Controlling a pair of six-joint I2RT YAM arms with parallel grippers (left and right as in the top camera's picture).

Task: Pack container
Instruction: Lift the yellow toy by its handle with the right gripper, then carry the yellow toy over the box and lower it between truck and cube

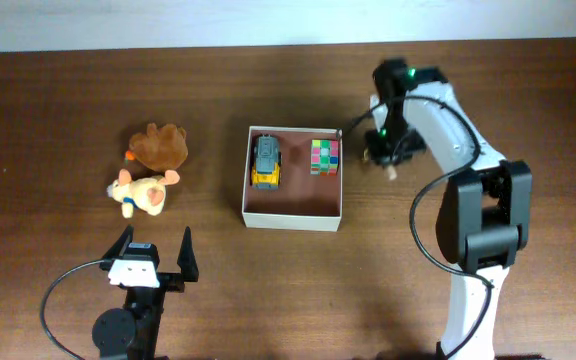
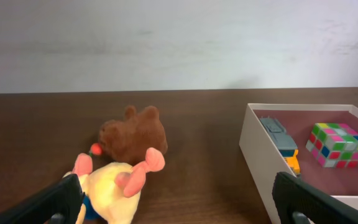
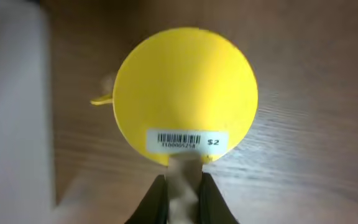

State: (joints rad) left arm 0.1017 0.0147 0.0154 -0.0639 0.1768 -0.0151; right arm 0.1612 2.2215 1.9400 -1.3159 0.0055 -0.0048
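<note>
The container [image 1: 293, 205] is a square white box with a pinkish-brown inside, in the middle of the table. It holds a grey and yellow toy car [image 1: 267, 162] and a coloured puzzle cube [image 1: 325, 156]. Both show in the left wrist view, the car [image 2: 281, 140] and the cube [image 2: 336, 144]. My right gripper [image 1: 383, 150] hangs just right of the box. In the right wrist view it [image 3: 180, 199] is shut on the tan handle of a round yellow toy [image 3: 185, 93] with a barcode sticker. My left gripper [image 1: 155, 262] is open and empty near the front edge.
A brown plush [image 1: 160, 146] and a yellow plush with pink ears [image 1: 140, 192] lie left of the box; both show in the left wrist view, brown [image 2: 135, 134] and yellow [image 2: 114, 186]. The box's white wall [image 3: 11, 112] is blurred at the left of the right wrist view.
</note>
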